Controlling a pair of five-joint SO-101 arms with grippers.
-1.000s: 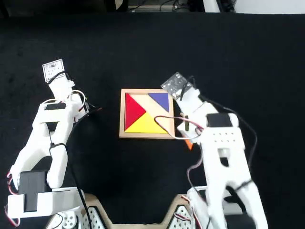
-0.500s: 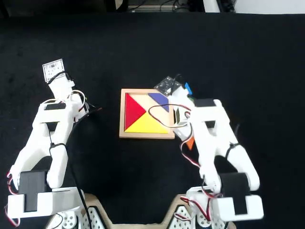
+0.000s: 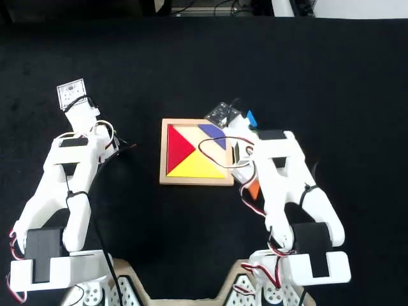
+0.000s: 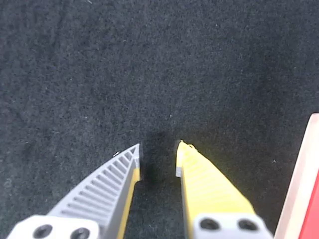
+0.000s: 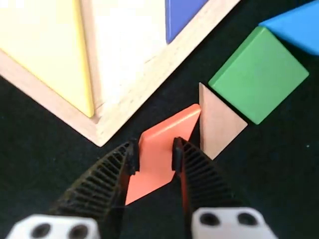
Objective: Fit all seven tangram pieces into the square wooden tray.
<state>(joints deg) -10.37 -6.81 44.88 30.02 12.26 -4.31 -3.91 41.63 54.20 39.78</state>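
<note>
The right hand (image 5: 153, 149) had its fingers closed on the orange piece (image 5: 167, 127). The piece lay on the black tabletop (image 3: 319, 76), just off the near right corner of the wooden tray (image 5: 149, 84). A tan triangle (image 5: 217, 127) lay right beside it, with a green square (image 5: 258, 74) just past that. The left hand (image 4: 158, 148) was open a little and held nothing, left of the tray.

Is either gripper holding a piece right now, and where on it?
The right gripper pinches the orange piece across two opposite edges, near its middle. The left gripper holds nothing.
</note>
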